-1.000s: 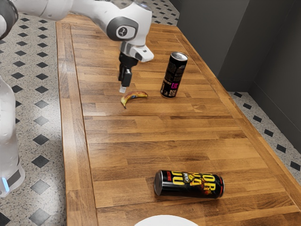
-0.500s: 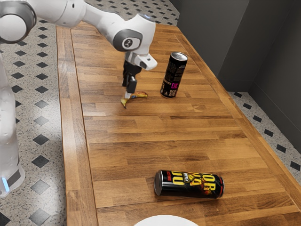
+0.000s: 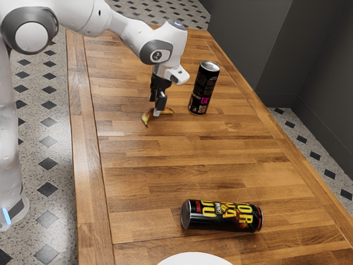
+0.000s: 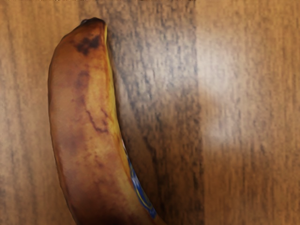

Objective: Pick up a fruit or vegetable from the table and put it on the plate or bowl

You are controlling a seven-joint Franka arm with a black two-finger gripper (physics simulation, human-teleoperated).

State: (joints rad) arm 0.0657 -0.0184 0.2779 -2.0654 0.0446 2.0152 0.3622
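Observation:
A brown-spotted yellow banana (image 3: 156, 114) lies on the wooden table (image 3: 193, 160), toward the far end at the exterior view's left of the upright can. My black gripper (image 3: 159, 112) has come down right onto the banana's middle, its tip at the fruit. In the wrist view the banana (image 4: 89, 140) lies flat on the wood just under my hand, with a blue sticker on its side. A white plate (image 3: 193, 258) shows as a rim at the table's near edge.
A black can (image 3: 203, 88) stands upright close to the gripper, on the exterior view's right of it. Another black can (image 3: 222, 215) lies on its side near the plate. Bare wood stretches between the banana and the lying can.
My arm has swung toward the exterior view's right and lowered, bringing the gripper from above the banana's stem end down onto its middle. The banana and both cans have not moved.

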